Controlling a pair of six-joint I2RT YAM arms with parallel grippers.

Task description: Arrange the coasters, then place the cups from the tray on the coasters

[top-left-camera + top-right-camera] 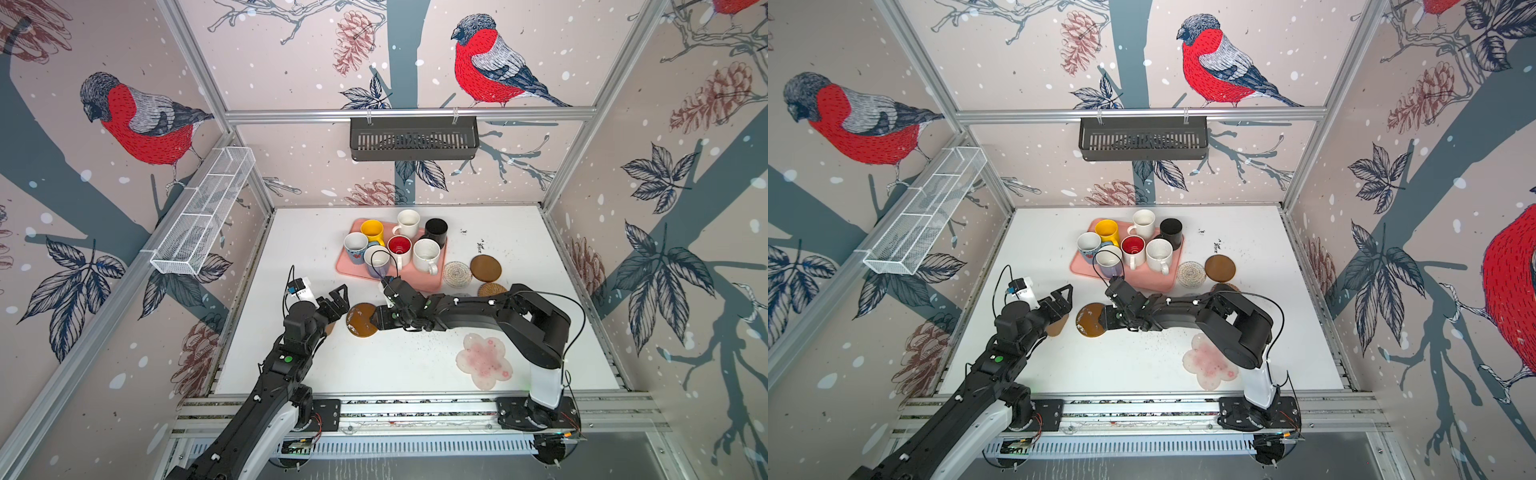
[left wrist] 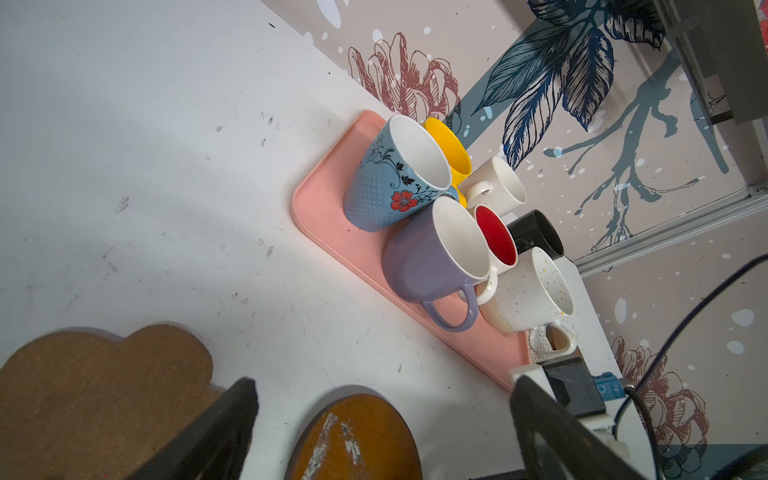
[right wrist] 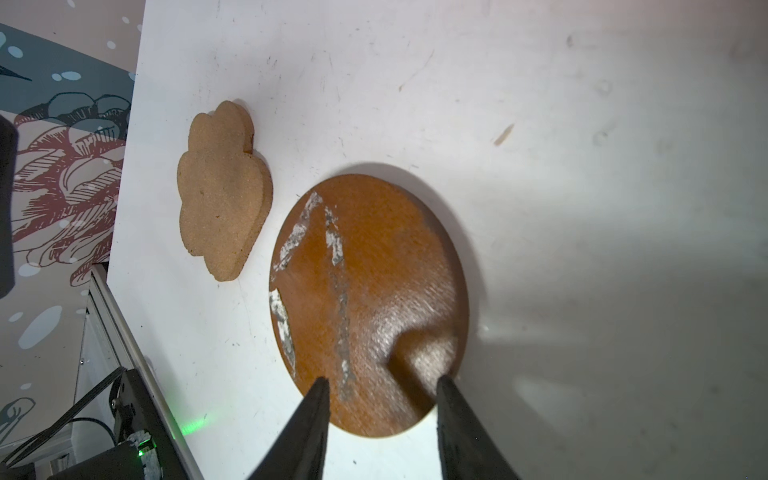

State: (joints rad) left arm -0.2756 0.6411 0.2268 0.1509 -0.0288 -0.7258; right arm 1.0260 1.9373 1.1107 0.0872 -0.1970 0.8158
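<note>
Right gripper (image 3: 383,381) fingers apart over rim of glossy brown disc coaster (image 3: 365,270), tan lobed cork coaster (image 3: 224,187) beside it — mostly hidden in both top views, left gripper (image 2: 382,388) spread wide, mugs (image 1: 400,245) crowd salmon-pink tray (image 1: 415,280) — open white table (image 1: 395,365) nearer.

7 cups (image 1: 399,246), 7 coasters (image 1: 485,268), 1 tray (image 1: 417,279), 2 baskets (image 1: 413,139).

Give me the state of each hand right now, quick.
Left hand: open, empty.
Right hand: open over the brown disc, holding nothing.
</note>
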